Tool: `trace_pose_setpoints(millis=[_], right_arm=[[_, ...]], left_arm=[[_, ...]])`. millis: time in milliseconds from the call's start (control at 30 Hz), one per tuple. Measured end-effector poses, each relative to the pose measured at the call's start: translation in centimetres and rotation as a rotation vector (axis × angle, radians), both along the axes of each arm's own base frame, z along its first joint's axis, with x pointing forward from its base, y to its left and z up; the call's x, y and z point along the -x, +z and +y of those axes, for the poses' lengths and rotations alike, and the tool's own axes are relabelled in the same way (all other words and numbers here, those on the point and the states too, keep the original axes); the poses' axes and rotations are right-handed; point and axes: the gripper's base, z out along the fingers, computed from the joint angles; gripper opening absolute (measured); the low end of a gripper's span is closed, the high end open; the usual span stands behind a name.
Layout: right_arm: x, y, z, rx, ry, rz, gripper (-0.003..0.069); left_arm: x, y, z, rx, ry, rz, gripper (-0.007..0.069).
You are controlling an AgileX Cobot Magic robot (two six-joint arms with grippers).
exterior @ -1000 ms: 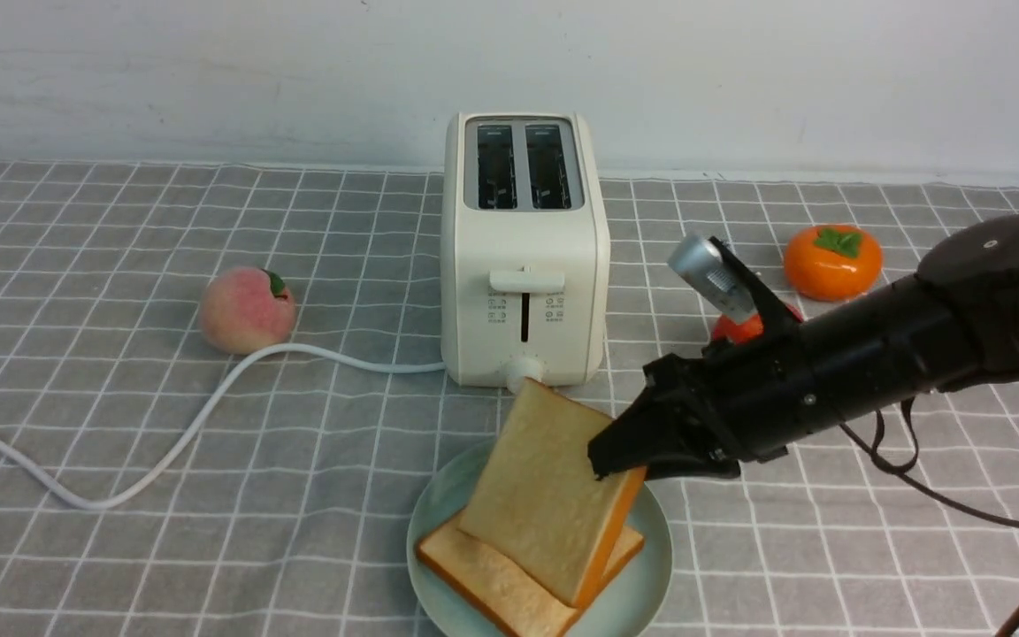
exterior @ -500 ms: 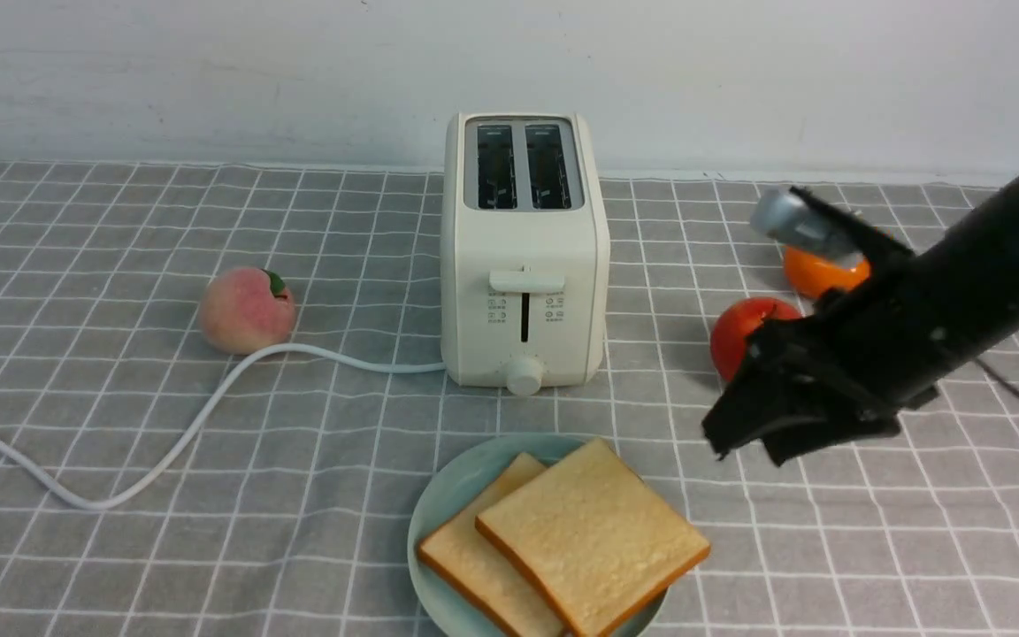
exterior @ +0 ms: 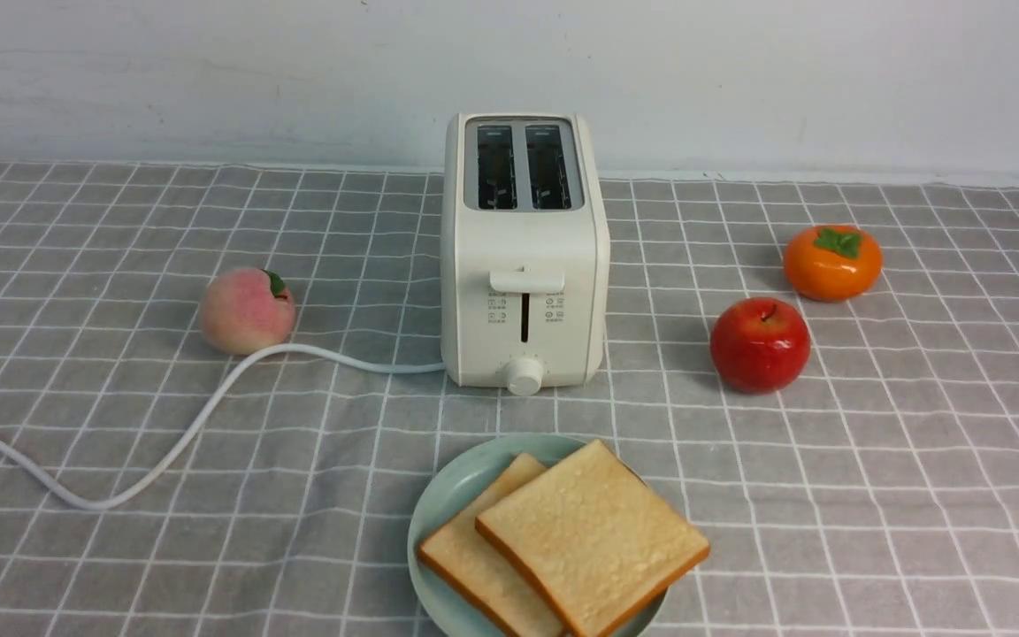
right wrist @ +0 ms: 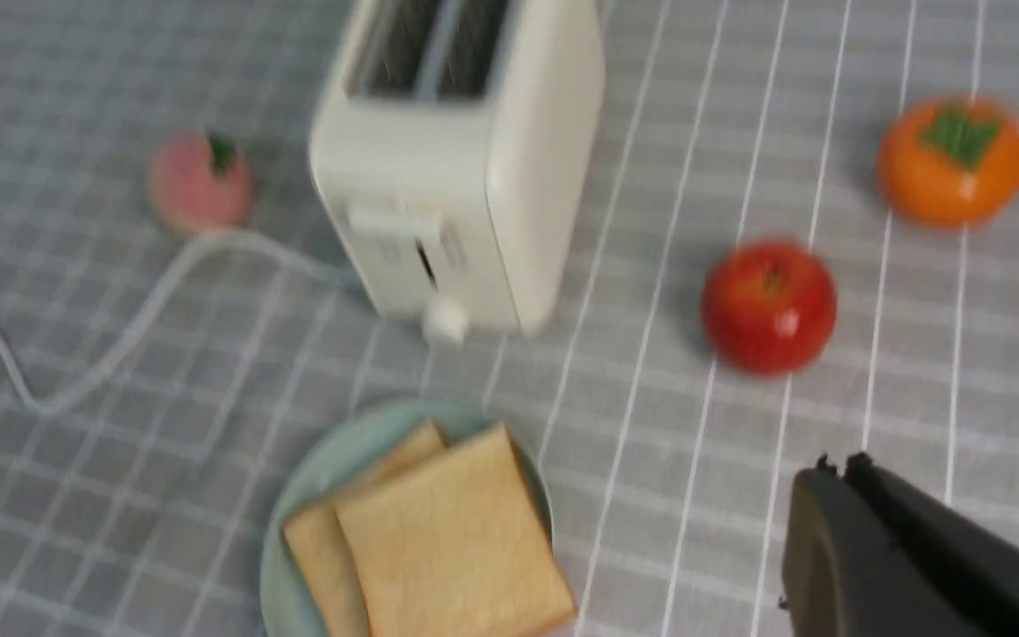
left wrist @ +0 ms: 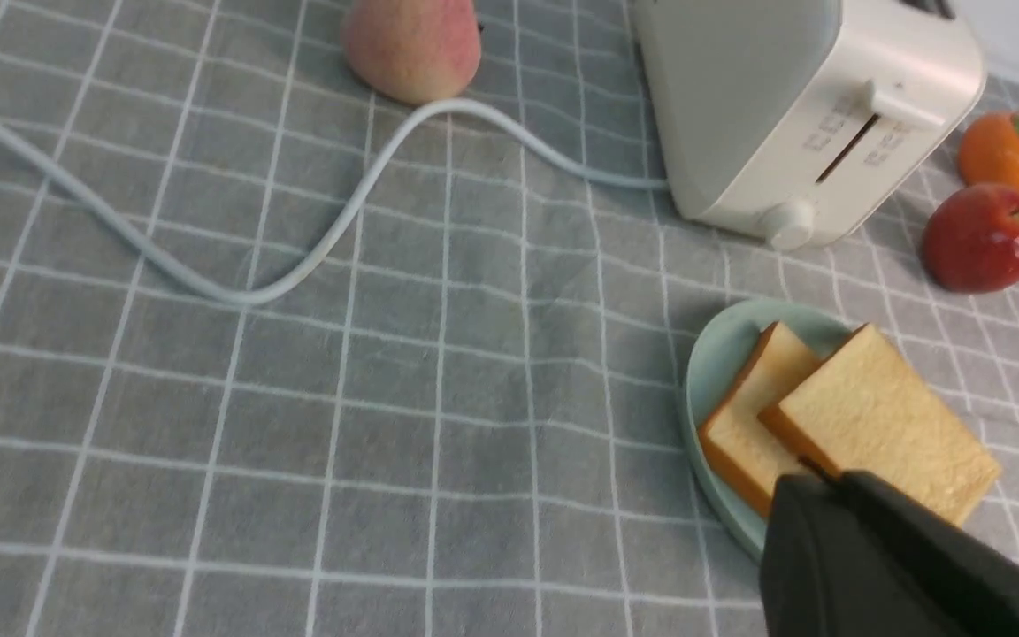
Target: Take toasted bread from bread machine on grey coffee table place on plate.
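Seemingly done: both golden square toast slices (exterior: 592, 537) lie on the round mint-green plate (exterior: 455, 488) just beyond the left tool (left wrist: 815, 482), farther from the right tool (right wrist: 832, 469); either's spread I cannot tell. Withdraw upward, clear of toast.

Bare bench (exterior: 554, 412) lay between bread machine (exterior: 523, 265) and plate (exterior: 446, 500); cord (exterior: 191, 426) and peach (exterior: 246, 310) cluttered the left, an apple (exterior: 759, 345) the right.

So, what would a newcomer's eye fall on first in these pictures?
The cream-white bread machine standing mid-table with both slots empty, and just in front of it the toasted bread, two slices overlapping on the mint-green plate. To the machine's right, a red apple and an orange persimmon give bright colour.
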Motion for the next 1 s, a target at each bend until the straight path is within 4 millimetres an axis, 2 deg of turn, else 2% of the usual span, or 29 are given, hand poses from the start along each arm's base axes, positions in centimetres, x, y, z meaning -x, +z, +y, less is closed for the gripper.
trace_pose_setpoints(millis=[100, 133, 167, 200, 233, 267, 300, 367, 400, 433, 500, 533, 600, 867, 1000], right_arm=[[4.3, 0.4, -1.0, -0.049, -0.036, -0.208, -0.0008], [4.6, 0.3, -1.1, -0.051, -0.039, -0.222, -0.0008], [6.4, -0.3, -1.7, -0.065, -0.064, -0.317, -0.0006], [6.7, -0.9, -1.8, -0.07, -0.074, -0.341, -0.0006], [8.6, -2.0, -2.4, -0.08, -0.101, -0.444, -0.0005], [9.6, -3.6, -2.8, -0.082, -0.116, -0.489, -0.0004], [9.8, -3.9, -2.8, -0.083, -0.119, -0.497, -0.0004], [11.3, -7.6, -3.3, -0.111, -0.146, -0.591, -0.0003], [11.4, -8.3, -3.3, -0.113, -0.147, -0.593, -0.0003], [11.8, -10.2, -3.5, -0.137, -0.16, -0.626, -0.0002], [11.9, -11.6, -3.6, -0.166, -0.17, -0.653, -0.0001], [11.8, -13.5, -3.7, -0.202, -0.181, -0.664, -0.0001], [11.7, -14.9, -3.7, -0.218, -0.189, -0.671, 0.0], [10.7, -17.5, -3.6, -0.21, -0.197, -0.617, 0.0005], [10.4, -18.1, -3.5, -0.203, -0.197, -0.593, 0.0012]], left_arm=[[-0.2, 0.4, -0.1, 0.016, -0.003, -0.052, -0.0014], [-0.2, 0.5, -0.1, 0.018, -0.003, -0.058, -0.0014], [-0.3, 0.6, -0.1, 0.025, -0.005, -0.077, -0.0014], [-0.3, 0.6, -0.1, 0.027, -0.005, -0.083, -0.0014], [-0.3, 0.7, -0.2, 0.029, -0.006, -0.091, -0.0014], [-0.4, 0.7, -0.2, 0.031, -0.006, -0.097, -0.0014], [-0.4, 0.7, -0.2, 0.031, -0.006, -0.097, -0.0014], [-0.4, 0.8, -0.2, 0.036, -0.007, -0.11, -0.0014], [-0.4, 0.8, -0.2, 0.036, -0.007, -0.11, -0.0014], [-0.4, 0.9, -0.2, 0.04, -0.008, -0.123, -0.0014], [-0.5, 1.0, -0.2, 0.044, -0.008, -0.132, -0.0014], [-0.5, 1.2, -0.3, 0.048, -0.009, -0.146, -0.0014], [-0.5, 1.3, -0.3, 0.053, -0.01, -0.16, -0.0014], [-0.6, 1.5, -0.3, 0.062, -0.012, -0.187, -0.0014], [-0.6, 1.5, -0.3, 0.062, -0.012, -0.186, -0.0014]])
